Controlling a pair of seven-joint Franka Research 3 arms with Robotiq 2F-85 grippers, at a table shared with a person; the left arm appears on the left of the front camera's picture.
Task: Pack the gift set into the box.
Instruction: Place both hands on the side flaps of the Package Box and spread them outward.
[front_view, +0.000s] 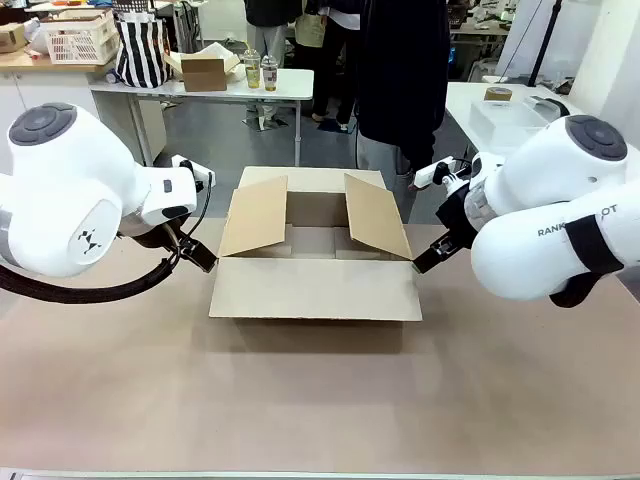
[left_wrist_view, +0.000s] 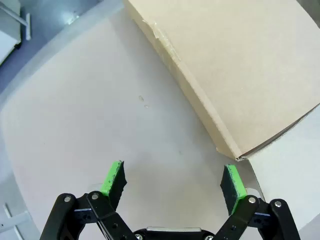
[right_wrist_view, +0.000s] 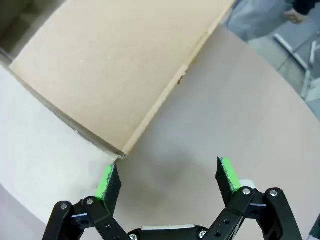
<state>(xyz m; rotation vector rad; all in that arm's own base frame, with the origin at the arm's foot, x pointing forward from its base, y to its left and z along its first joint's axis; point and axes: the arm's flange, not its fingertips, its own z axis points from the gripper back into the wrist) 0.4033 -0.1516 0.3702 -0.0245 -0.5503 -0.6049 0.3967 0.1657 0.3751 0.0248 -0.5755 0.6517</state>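
The large brown corrugated cardboard carton (front_view: 315, 290) stands open in the middle of the pale brown worktop (front_view: 320, 400), its near flap (front_view: 315, 292) lying flat. The left pincer (left_wrist_view: 173, 182) and the right pincer (right_wrist_view: 166, 181), both spread apart, sit just beside its near corners, with bare worktop nearer.

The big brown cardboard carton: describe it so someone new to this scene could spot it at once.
On the beige table, midway between the left gripper and the right gripper, sits the brown corrugated cardboard carton. Flaps open, it is wider and nearer than the small cardboard box on the far white table.
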